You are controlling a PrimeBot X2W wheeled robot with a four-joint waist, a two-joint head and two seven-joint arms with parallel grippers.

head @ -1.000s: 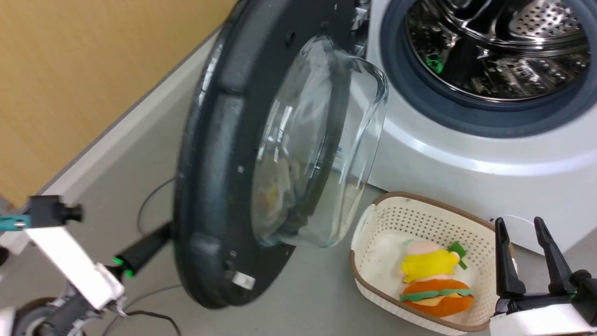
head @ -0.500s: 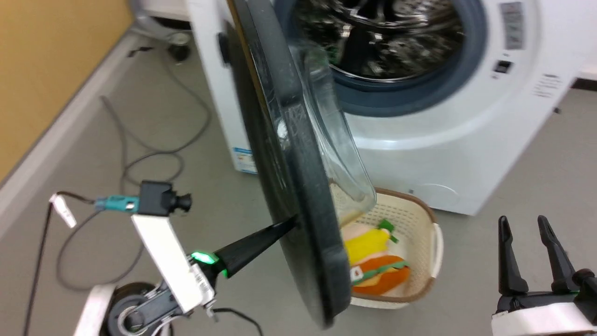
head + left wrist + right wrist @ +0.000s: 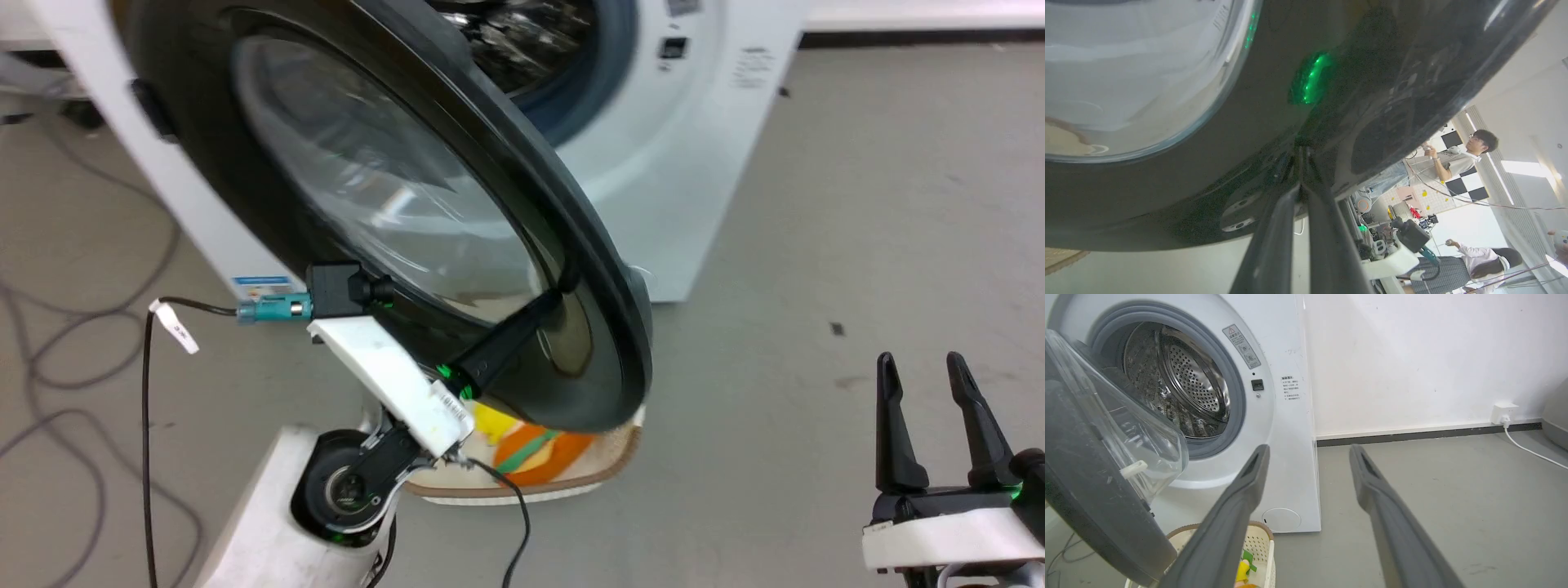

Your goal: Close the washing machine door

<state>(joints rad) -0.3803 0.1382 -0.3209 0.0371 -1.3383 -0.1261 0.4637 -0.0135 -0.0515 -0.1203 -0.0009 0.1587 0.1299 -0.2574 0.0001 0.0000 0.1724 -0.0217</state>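
Left claw (image 3: 558, 296) is seen in the head view with its two fingers drawn together into one point. That point is set against the glossy outer face of the washing machine door (image 3: 392, 188), low and near its free edge, seemingly so that the door is pushed rather than gripped. The door is held part-way swung, apart from the washing machine (image 3: 653, 163); the closing is judged about half done. The right claw (image 3: 918, 363) is held low over bare floor (image 3: 816, 245), fingers apart and holding nothing, probably to be clear of the swing. A laundry basket (image 3: 571, 482) is partly hidden beneath the door's lower rim.

In the left wrist view, the joined fingertips are shown touching the black rim beside the glass window.

In the right wrist view, a wide gap is shown between door and drum (image 3: 1180, 388), with the basket on the floor below the door.
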